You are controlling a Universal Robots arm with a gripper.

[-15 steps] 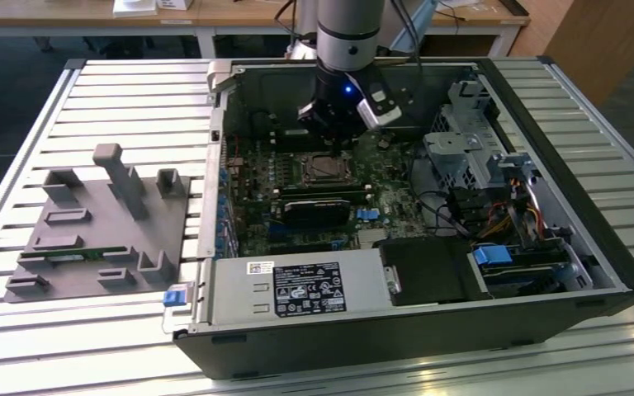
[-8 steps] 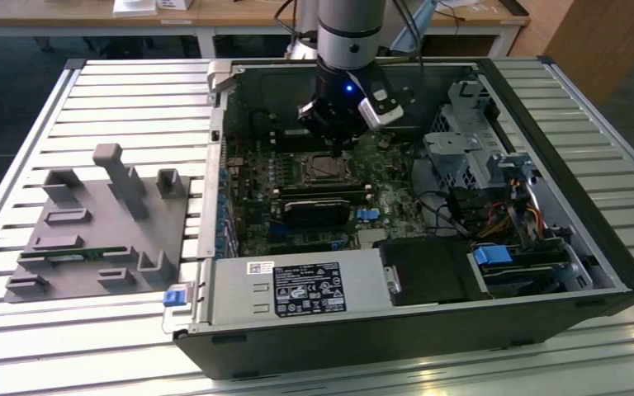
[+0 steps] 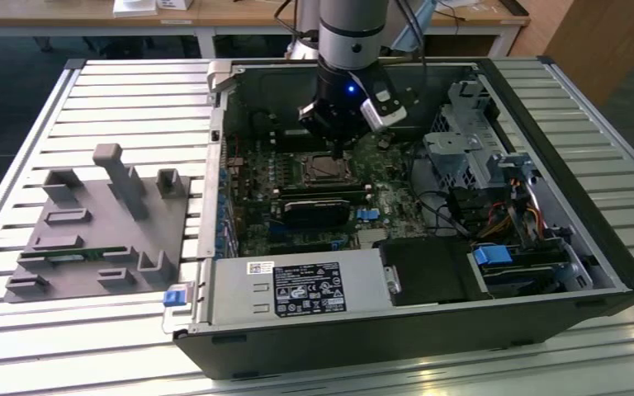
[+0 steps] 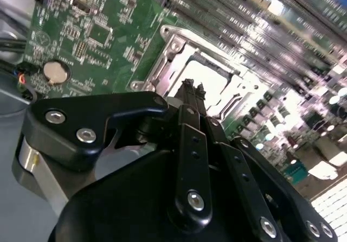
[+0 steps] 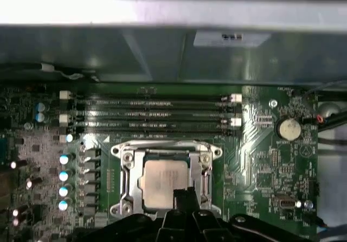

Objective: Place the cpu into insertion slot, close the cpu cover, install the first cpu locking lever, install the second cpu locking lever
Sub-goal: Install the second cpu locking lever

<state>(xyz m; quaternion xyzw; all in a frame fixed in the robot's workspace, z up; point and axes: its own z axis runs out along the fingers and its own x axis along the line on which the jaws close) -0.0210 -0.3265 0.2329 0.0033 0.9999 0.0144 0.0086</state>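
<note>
- Silver power supply (image 3: 295, 289) with its black label lies nearest the camera, at the lower centre of the exterior view, inside the open computer case (image 3: 581, 247).
- At the exterior view's left, a grey moulded fixture tray (image 3: 96, 231) sits on the slatted bench (image 3: 130, 91), beside the case and apart from it.
- Centre of that view: the green motherboard (image 3: 295, 214) fills the case floor, with the insertion slot (image 3: 323, 167) near its middle.
- Just above the slot in the frame, the arm's black gripper (image 3: 333, 136) hangs close over the board, with the grey arm (image 3: 352, 25) rising out of the top of the frame.
- At the exterior view's right, silver drive cages (image 3: 466, 136) and coloured cables (image 3: 504, 219) stand along the case wall.
- In the first wrist view, the cpu (image 5: 165, 177) lies flat in the slot, its pale metal face showing through the window of the cpu cover (image 5: 128, 172), which lies down around it.
- Long memory slots (image 5: 146, 114) run just beyond the socket, and a coin cell (image 5: 288, 128) sits toward the right of that frame.
- The fingers (image 5: 181, 198) are pressed together with no gap, holding nothing, their tip right at the near edge of the cpu; I cannot tell whether they touch it.
- In the second wrist view, the fingers (image 4: 191, 93) point at the bright socket frame (image 4: 173, 46).
</note>
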